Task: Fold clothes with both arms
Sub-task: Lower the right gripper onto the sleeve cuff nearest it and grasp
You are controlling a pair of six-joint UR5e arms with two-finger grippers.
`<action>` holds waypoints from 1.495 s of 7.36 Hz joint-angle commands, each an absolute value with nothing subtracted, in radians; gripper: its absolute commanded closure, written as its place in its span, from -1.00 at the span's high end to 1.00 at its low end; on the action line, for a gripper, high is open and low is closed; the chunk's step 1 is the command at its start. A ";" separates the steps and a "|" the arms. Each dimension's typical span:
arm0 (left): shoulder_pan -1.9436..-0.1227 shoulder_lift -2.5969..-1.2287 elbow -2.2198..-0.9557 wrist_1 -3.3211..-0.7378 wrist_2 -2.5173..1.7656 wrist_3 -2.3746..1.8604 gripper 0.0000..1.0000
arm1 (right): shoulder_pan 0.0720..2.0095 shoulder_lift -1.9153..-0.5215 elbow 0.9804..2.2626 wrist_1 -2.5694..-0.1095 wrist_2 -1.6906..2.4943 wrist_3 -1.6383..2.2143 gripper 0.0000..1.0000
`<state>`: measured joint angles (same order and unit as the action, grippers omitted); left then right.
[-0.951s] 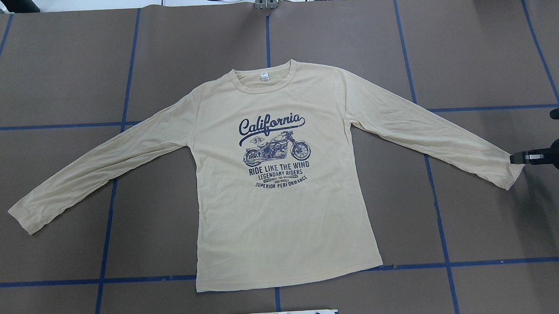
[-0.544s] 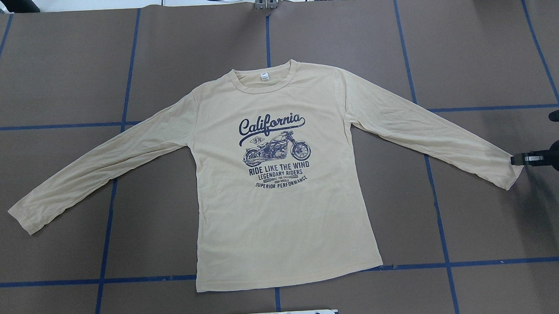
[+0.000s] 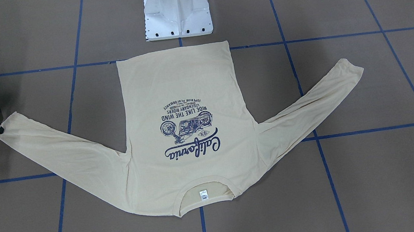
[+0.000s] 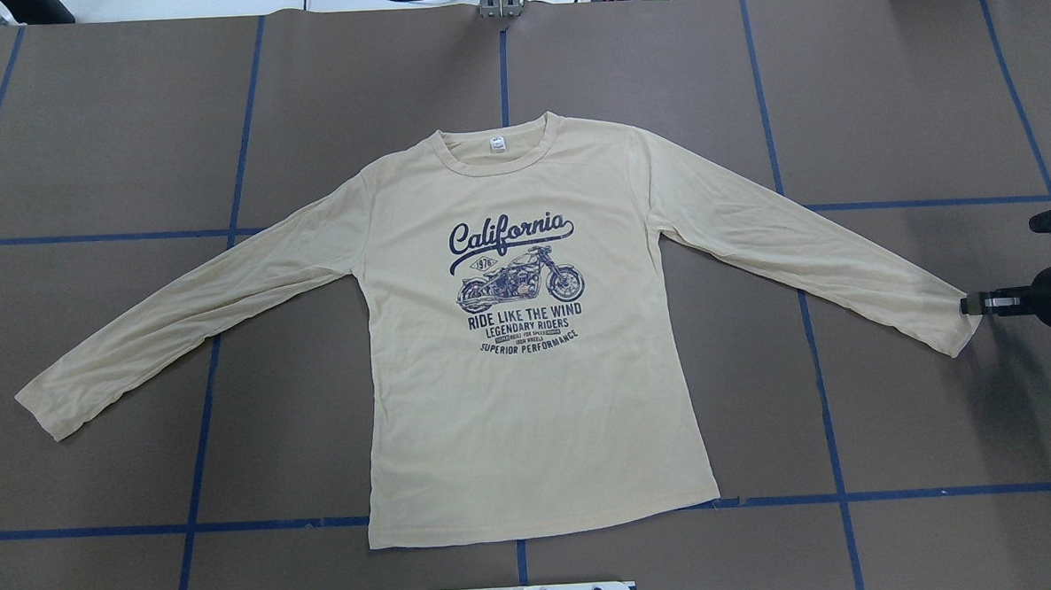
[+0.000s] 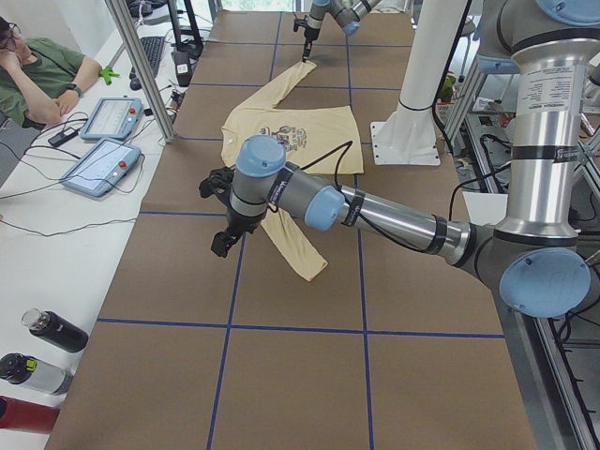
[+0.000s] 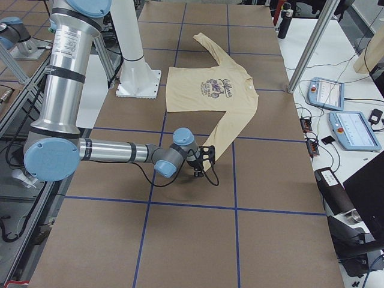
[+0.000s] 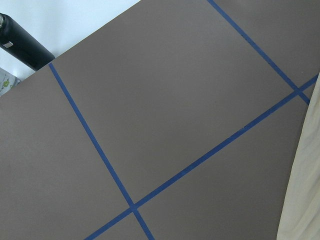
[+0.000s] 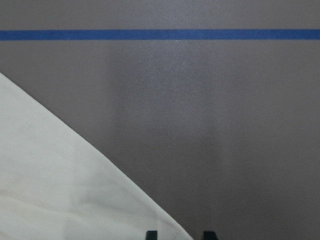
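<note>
The cream-yellow long-sleeved T-shirt (image 4: 530, 401) lies flat and face up on the table, both sleeves spread out, with the white neck label (image 4: 498, 144) at the far side. It also shows in the front view (image 3: 176, 80). My right gripper (image 4: 969, 304) is low at the right sleeve's cuff (image 4: 953, 325). In the right wrist view its two fingertips (image 8: 151, 234) stand apart, with the sleeve edge (image 8: 60, 180) between them. My left gripper (image 5: 220, 246) shows only in the left side view, above the table beside the left sleeve (image 5: 300, 248); I cannot tell if it is open.
The white pedestal base (image 3: 176, 11) stands at the robot's side of the table, near the shirt's hem. Blue tape lines (image 4: 202, 407) grid the brown table. Bottles (image 5: 52, 330), teach pendants (image 5: 103, 164) and a seated operator (image 5: 37, 75) are off the table's far long edge.
My right gripper has shifted slightly toward the robot's side along the right cuff. The shirt has not moved.
</note>
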<state>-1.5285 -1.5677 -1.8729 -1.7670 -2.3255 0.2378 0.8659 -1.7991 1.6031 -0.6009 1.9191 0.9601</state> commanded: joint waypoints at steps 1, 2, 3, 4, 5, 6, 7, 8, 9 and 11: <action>-1.529 -1.568 -1.871 -1.767 -2.326 0.238 1.00 | 0.864 -1.799 1.605 -0.601 1.921 0.969 -0.77; -1.529 -1.566 -1.871 -1.767 -2.326 0.238 1.00 | 0.855 -1.798 1.605 -0.600 1.919 1.006 -1.00; -1.529 -1.566 -1.871 -1.767 -2.326 0.238 1.00 | 0.851 -1.798 1.611 -0.600 1.921 1.031 -1.00; -1.529 -1.566 -1.871 -1.767 -2.326 0.238 1.00 | 0.853 -1.798 1.624 -0.600 1.927 1.032 -1.00; -1.528 -1.566 -1.871 -1.767 -2.326 0.238 1.00 | 0.856 -1.799 1.667 -0.607 1.933 1.032 -1.00; -1.529 -1.566 -1.871 -1.767 -2.326 0.238 1.00 | 0.857 -1.801 1.719 -0.614 1.933 1.038 -1.00; -1.528 -1.566 -1.871 -1.767 -2.326 0.238 1.00 | 0.856 -1.795 1.764 -0.614 1.930 1.073 -1.00; -1.528 -1.566 -1.871 -1.767 -2.326 0.238 1.00 | 0.862 -1.784 1.811 -0.621 1.927 1.100 -1.00; -1.529 -1.566 -1.871 -1.767 -2.326 0.238 1.00 | 0.868 -1.723 1.844 -0.661 1.921 1.110 -1.00; -1.528 -1.566 -1.871 -1.767 -2.326 0.238 1.00 | 0.867 -1.485 1.859 -0.856 1.872 1.242 -1.00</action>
